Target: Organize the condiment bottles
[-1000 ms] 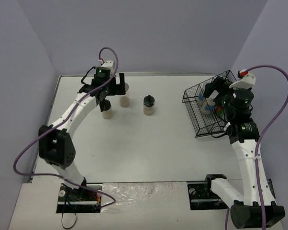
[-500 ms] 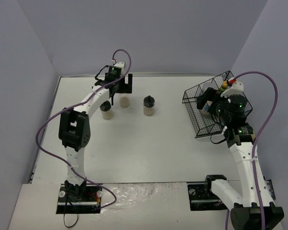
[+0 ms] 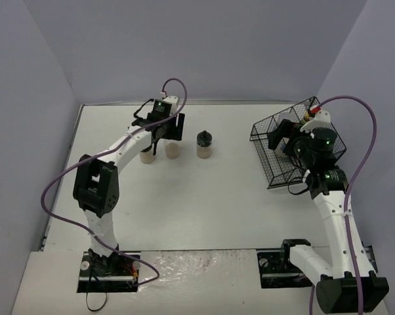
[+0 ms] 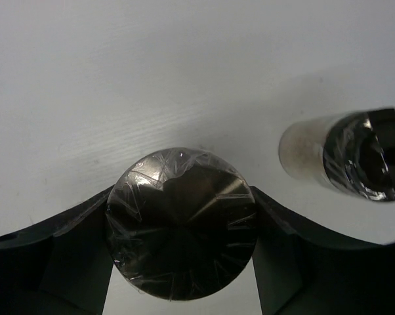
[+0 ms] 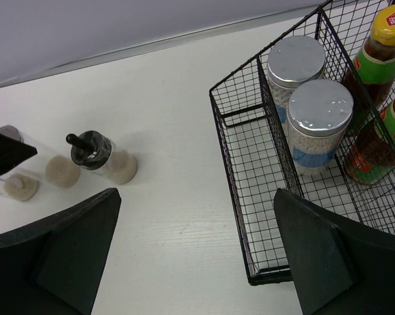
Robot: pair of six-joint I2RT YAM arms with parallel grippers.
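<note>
My left gripper [image 3: 167, 130] stands over the middle one of three condiment bottles at the back left, a beige jar [image 3: 173, 151]. In the left wrist view its jaws press both sides of that jar's dark, shiny, plastic-wrapped lid [image 4: 184, 249]. A black-lidded beige jar [image 3: 205, 144] stands to its right, and a third jar [image 3: 145, 155] to its left. My right gripper [image 5: 191, 262] hangs open over the table beside the black wire basket [image 5: 218, 125]. Two silver-lidded shakers [image 5: 320, 107] and two yellow-capped dark sauce bottles [image 5: 381, 39] stand in the basket.
The basket [image 3: 271, 172] sits at the right edge of the table, partly under my right arm. Purple walls close in the back and both sides. Cables loop above both arms.
My left gripper came down onto the middle jar and closed on its lid. My right gripper drew back slightly from the basket.
</note>
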